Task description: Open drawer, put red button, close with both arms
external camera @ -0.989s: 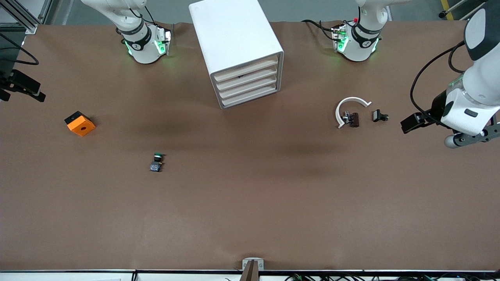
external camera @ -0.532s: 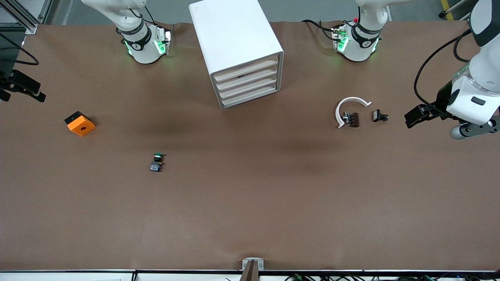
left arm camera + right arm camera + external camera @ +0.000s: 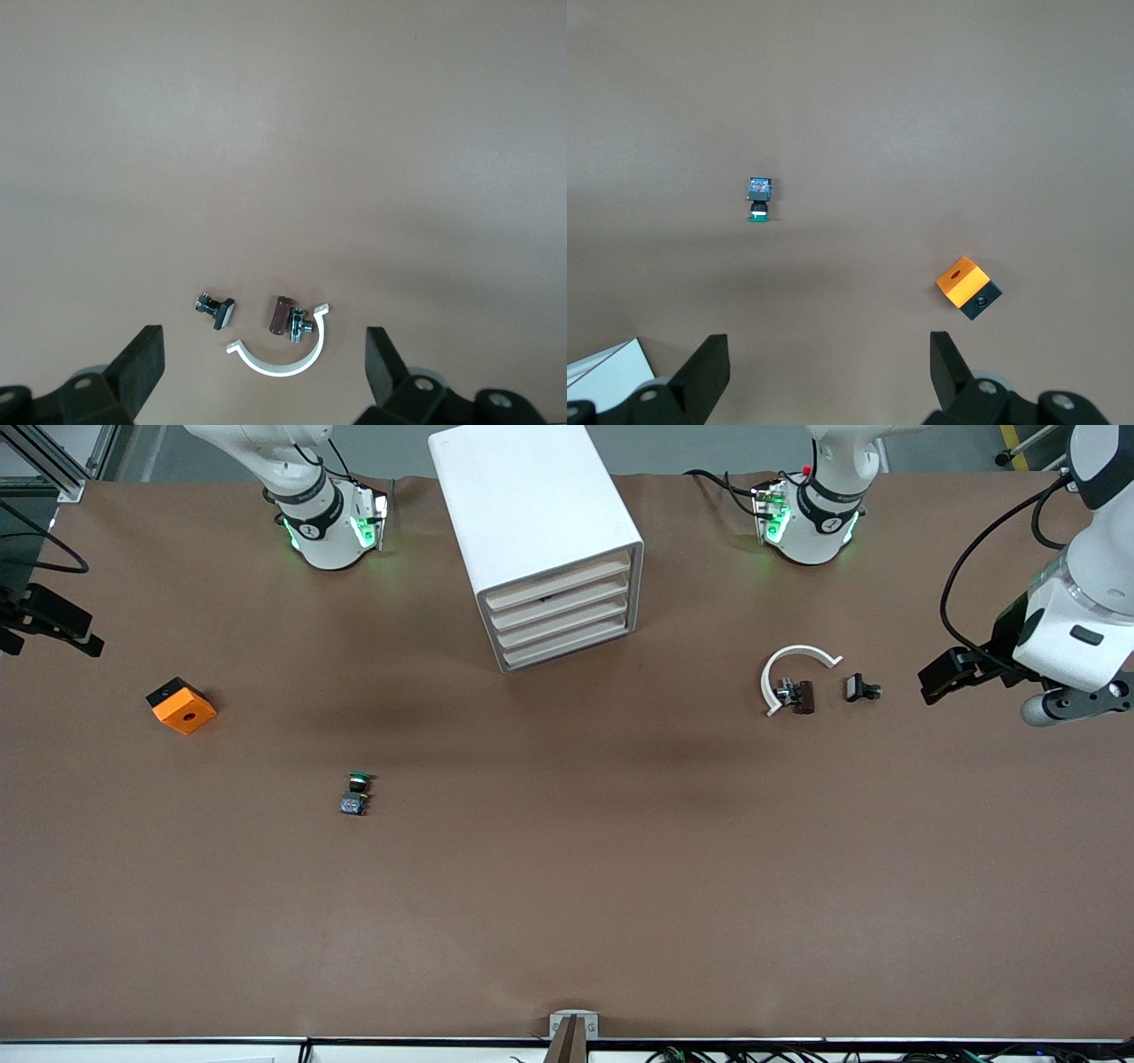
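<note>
Brown paper covers the table [image 3: 567, 903] from end to end. At the base side of the table we note a white drawer cabinet [image 3: 532, 514] with four drawers [image 3: 560, 618], all shut flush.

Left gripper [image 3: 943, 676] hangs in the air over the left arm's end of the table, close to a white C-shaped clamp [image 3: 791, 666] with a small brown piece [image 3: 803, 696] touching it, and a small black part [image 3: 859, 688] just beside those. In the left wrist view the left gripper [image 3: 266, 361] has its fingers [image 3: 142, 365] wide apart, with nothing between them.

Right arm waits. Right gripper [image 3: 58, 624] sits at the edge of the right arm's end of the table; in its wrist view the right gripper [image 3: 828, 367] has its fingers [image 3: 704, 367] spread, holding nothing.

Red button: we cannot find it in any view. The one push-button on the table has a green cap [image 3: 357, 782]. It lies on its side, nearer to the front camera than the cabinet. An orange block [image 3: 182, 706] lies farther toward the right arm's end, well apart from the green one.
</note>
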You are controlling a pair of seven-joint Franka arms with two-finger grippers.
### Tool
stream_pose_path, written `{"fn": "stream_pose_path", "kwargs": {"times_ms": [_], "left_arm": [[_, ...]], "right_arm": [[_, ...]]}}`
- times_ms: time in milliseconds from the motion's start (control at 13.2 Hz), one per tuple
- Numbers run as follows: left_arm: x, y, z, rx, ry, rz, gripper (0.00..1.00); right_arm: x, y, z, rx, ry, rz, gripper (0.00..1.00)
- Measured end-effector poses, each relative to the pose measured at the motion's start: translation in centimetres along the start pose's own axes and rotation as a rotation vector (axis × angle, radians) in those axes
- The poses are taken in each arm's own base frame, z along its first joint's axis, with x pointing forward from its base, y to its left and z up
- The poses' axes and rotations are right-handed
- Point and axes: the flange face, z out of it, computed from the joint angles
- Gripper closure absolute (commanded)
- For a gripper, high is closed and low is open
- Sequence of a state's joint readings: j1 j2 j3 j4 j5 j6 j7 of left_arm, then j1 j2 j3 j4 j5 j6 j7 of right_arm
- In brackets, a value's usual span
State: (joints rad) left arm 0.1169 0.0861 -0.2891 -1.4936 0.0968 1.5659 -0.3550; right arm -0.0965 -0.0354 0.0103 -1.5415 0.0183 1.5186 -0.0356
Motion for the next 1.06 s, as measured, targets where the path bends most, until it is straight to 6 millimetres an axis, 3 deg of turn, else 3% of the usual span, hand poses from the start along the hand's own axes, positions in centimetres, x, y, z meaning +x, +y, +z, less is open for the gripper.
{"fn": "stream_pose_path", "kwargs": {"times_ms": [456,684,1065], "left_arm": [[-1.2,-1.5,-1.7,-0.022,-0.012,0.087,0.0],[-2.3,-1.2,-2.7,-0.02,-0.017,0.118,0.0],[-3.3,-1.2,-3.3,-0.031,-0.02,0.133,0.0]], "right_arm": [[0.0,-0.8,0.0,0.001,0.0,-0.017,0.0],[0.0,-1.9,-0.2,0.0,0.003,-0.037,0.0],[0.0,-1.8,-0.2,-0.001,0.005,-0.036,0.0]]}}
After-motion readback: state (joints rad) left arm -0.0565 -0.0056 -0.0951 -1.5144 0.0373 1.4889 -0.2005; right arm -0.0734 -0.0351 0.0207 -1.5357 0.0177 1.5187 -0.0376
